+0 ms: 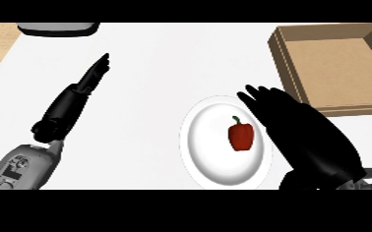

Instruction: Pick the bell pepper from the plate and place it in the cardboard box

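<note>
My left hand [85, 84] lies at the left with fingers straight, resting, well apart from everything. On the white plate [200, 147] in the near middle the red bell pepper [241, 136] lies untouched, so I judge I am in the reach, before any grasp. My right hand [305, 132] hovers just right of the pepper with fingers straight, holding nothing. Next it must shift left, lower and curl round the pepper. The cardboard box [291, 64] waits far right.
</note>
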Robot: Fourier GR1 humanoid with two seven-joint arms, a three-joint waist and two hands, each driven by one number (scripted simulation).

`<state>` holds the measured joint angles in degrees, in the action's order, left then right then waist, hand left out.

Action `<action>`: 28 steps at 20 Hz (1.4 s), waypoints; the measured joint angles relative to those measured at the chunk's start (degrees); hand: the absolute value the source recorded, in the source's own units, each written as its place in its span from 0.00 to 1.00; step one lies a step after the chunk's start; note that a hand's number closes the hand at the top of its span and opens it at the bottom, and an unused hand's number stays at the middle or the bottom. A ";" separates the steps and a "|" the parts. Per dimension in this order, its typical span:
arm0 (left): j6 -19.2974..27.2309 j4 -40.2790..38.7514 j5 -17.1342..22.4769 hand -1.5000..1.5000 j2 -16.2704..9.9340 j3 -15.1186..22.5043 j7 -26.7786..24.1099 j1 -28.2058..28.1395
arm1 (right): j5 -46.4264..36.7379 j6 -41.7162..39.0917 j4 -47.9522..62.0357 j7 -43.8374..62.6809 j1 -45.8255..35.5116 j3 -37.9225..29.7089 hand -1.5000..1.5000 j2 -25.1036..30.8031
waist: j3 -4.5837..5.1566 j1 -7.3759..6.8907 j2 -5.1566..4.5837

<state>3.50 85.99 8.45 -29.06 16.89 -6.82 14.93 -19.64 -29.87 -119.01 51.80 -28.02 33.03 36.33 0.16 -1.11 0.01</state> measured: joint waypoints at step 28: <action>-4.68 0.72 -4.82 0.50 4.09 -6.02 1.43 -1.84 | -19.99 -3.82 16.43 1.66 2.00 6.13 0.00 -17.63 | -0.15 1.02 0.06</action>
<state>-1.18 86.71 3.63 -24.98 10.87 -5.39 13.09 -39.64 -33.69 -102.58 53.46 -26.02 39.16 18.71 0.01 -0.09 0.07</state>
